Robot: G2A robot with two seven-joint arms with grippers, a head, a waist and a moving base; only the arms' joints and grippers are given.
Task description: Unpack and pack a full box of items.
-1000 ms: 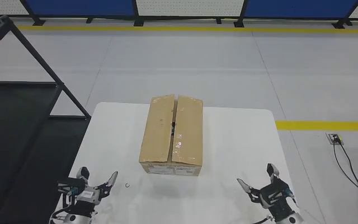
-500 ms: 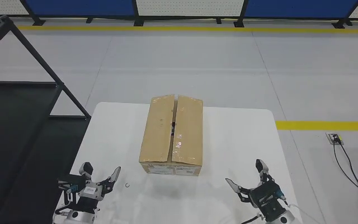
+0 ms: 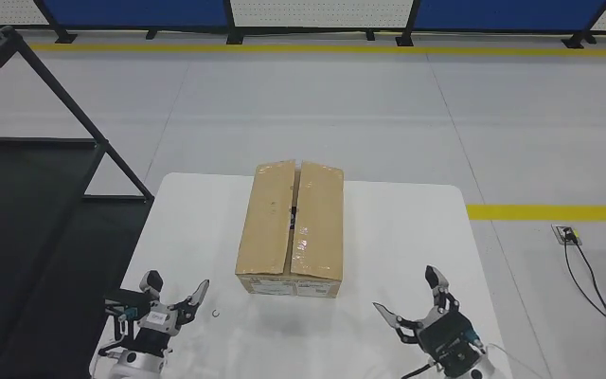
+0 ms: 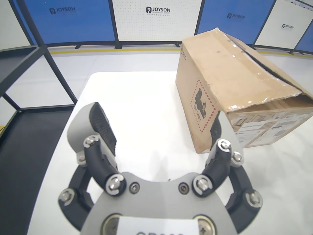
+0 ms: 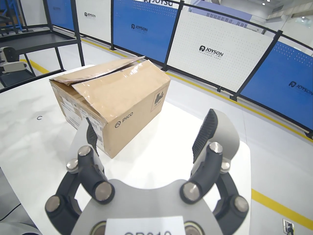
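A brown cardboard box (image 3: 291,229) stands in the middle of the white table (image 3: 398,237), its two top flaps folded down with a narrow gap along the seam. The box (image 4: 234,89) has a red-dashed label on one side, and its flaps (image 5: 102,74) sit slightly lifted at the near end. My left gripper (image 3: 176,296) is open near the table's front left corner, a short way from the box. My right gripper (image 3: 409,296) is open near the front right, also apart from the box. Both hold nothing.
A small dark C-shaped mark (image 3: 217,314) lies on the table beside the left gripper. A black metal shelf rack (image 3: 52,189) stands off the table's left side. Blue and white fence panels (image 4: 156,10) line the room behind.
The right gripper has moved left toward the box and risen a little, the left one barely moving. The box has not moved.
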